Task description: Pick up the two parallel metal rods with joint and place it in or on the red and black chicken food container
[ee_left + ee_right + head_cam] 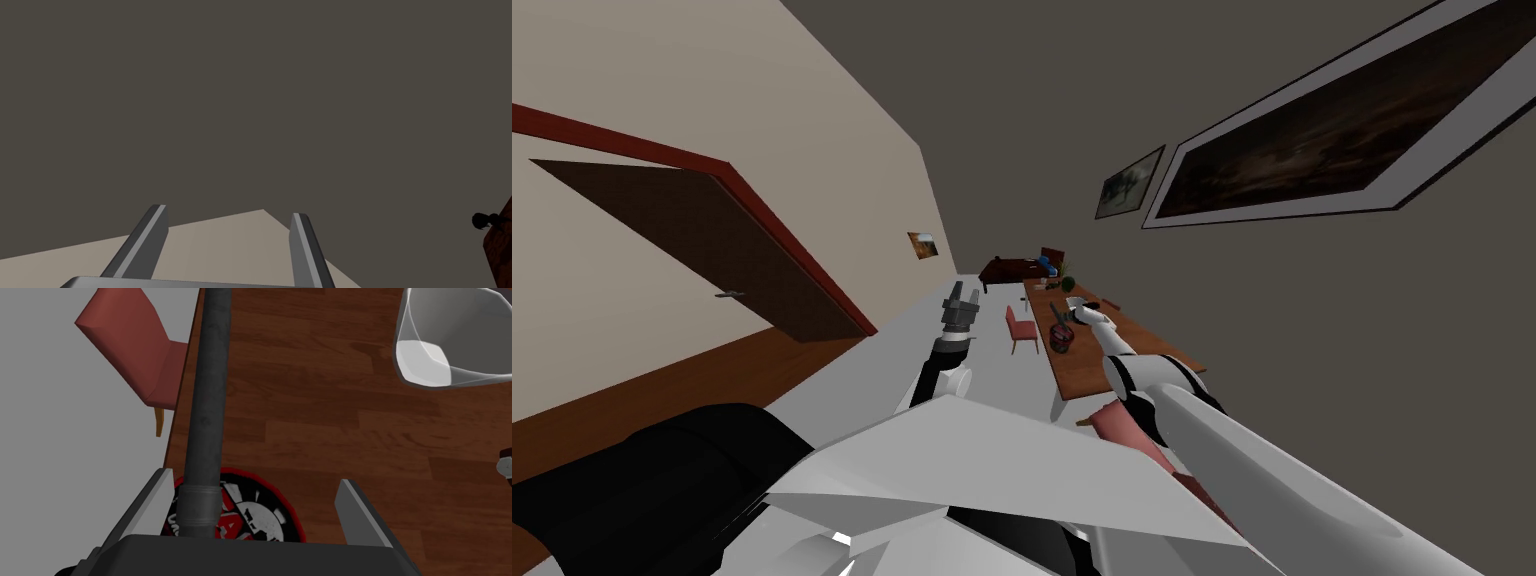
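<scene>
rod (pixel 207 413) across container (pixel 250 513) | bowl (pixel 425 358) near | bare table (pixel 325 428) between

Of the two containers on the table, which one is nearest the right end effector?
The round red and black container, seen between the fingers of the right end effector beneath the dark rod. The clear bowl stands apart, farther along the table.

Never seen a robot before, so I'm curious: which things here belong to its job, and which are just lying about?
Job: dark rod, red and black container, right gripper, open.
Lying about: red chair, white bowl; left gripper open, idle.
</scene>
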Controlling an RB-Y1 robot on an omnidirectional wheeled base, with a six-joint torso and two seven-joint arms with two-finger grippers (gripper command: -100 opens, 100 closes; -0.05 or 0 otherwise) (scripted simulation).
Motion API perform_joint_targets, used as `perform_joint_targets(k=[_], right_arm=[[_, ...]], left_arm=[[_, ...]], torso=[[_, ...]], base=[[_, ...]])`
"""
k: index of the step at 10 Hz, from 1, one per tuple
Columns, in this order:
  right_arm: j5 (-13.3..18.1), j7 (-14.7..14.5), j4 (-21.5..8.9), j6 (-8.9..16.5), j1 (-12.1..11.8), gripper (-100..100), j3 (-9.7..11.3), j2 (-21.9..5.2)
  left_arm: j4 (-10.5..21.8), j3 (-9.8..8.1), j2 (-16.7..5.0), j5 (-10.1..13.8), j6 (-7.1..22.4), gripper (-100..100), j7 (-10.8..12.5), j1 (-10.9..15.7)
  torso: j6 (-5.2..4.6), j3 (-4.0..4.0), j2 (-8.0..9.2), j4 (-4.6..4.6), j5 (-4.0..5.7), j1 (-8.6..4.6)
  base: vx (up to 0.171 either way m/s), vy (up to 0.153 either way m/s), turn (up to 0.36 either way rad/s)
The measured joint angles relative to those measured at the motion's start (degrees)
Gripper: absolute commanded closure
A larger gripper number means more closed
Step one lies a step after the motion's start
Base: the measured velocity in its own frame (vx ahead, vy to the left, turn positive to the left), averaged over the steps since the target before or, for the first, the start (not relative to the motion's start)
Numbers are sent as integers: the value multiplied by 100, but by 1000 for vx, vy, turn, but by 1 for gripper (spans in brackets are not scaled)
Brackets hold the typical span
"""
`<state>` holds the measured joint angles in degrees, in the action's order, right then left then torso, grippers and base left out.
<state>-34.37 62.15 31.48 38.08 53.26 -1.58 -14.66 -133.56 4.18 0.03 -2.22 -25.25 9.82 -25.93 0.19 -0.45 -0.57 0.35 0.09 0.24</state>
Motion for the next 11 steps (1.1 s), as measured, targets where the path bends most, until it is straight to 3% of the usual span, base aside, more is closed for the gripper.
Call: perform_joint_targets(k=[3, 5, 6, 8, 10, 11], right_arm=[[64, 54, 221, -395, -568, -100, 16, -15], [13, 8, 104, -530, -872, -100, 6, -10], [-88, -47, 106, -715, -980, -100, 147, -169], [18, 138, 703, -977, -1466, -100, 407, -278], [-76, 53, 984, -1331, -1785, -100, 433, -290], [21, 110, 1177, -1433, -1968, -100, 415, -270]], left_arm=[[0, 0, 0, 0, 0, 0, 0, 1], [0, 0, 0, 0, 0, 0, 0, 1], [1, 1, 0, 0, 0, 0, 0, 0], [0, 0, 0, 0, 0, 0, 0, 1], [0, 0, 0, 0, 0, 0, 0, 1], [1, 0, 0, 0, 0, 0, 0, 1]], torso=[[-2, 25, 41, -11, 1, -8], [-2, 23, 37, -10, 1, -10], [6, -4, -17, -4, -2, 0], [-1, 22, 35, -11, 2, -14], [-2, 25, 39, -12, 0, -9], [-10, 17, 38, 2, 2, -12]], base=[[-16, 3, -3], [90, 14, 159], [38, -12, 191], [-18, -23, 64], [-1, -2, 5], [-3, -5, 15]])
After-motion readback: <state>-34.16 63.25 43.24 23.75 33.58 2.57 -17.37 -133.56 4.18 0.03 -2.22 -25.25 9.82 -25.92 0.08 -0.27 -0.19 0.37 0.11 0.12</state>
